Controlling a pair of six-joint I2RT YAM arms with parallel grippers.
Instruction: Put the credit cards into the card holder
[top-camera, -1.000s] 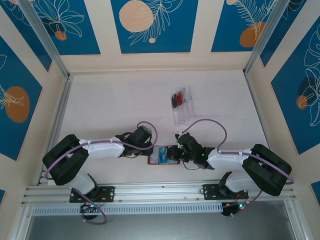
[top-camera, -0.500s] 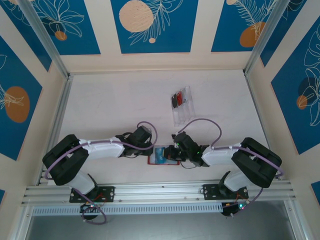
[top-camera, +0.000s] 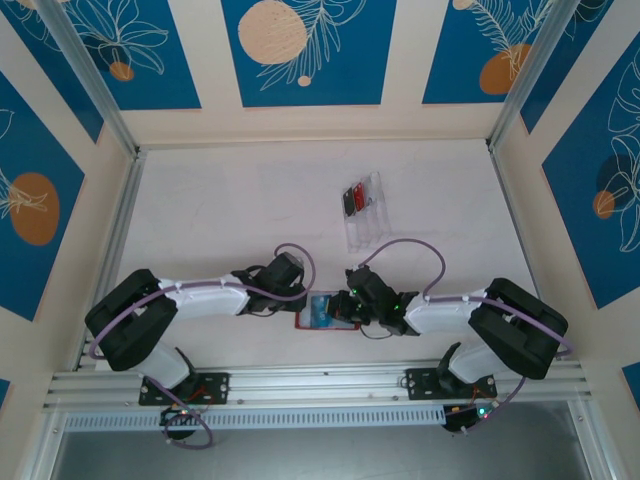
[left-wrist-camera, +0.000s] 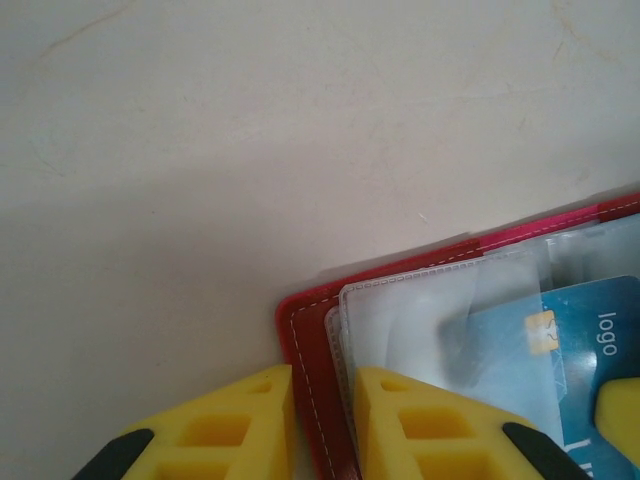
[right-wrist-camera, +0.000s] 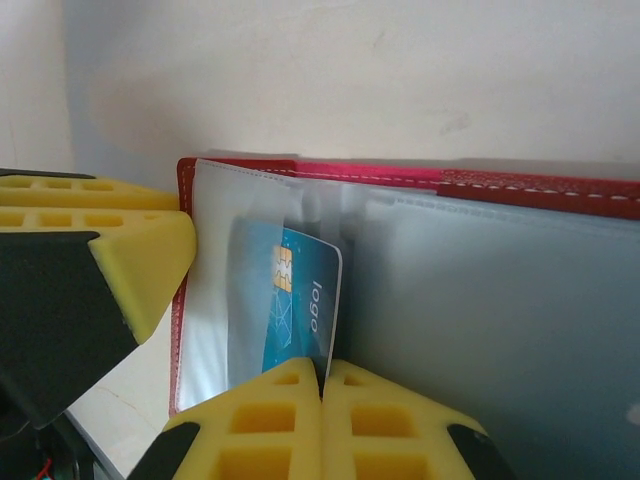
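Top external view: the card holder (top-camera: 328, 313) lies open and flat on the pale, matte table (top-camera: 220, 210), near the front edge between the two arms. It is a small red leather-like rectangle with white stitching along its border. The left gripper (top-camera: 303, 303) meets it from the left and the right gripper (top-camera: 347, 306) from the right.

In the left wrist view, the left gripper's (left-wrist-camera: 322, 425) ribbed yellow foam jaws stand narrowly open around the stitched red cover at its rounded corner. Glossy, greyish clear sleeves overlap inside.

In the right wrist view, the right gripper's (right-wrist-camera: 322, 400) jaws are pressed together on the near edge of a blue card (right-wrist-camera: 290, 300). The card is flat and round-cornered, with a gold chip, and part of it sits under a clear sleeve.

Further back on the table is a clear plastic tray (top-camera: 365, 228) with red and black cards (top-camera: 352, 198) at its far end.
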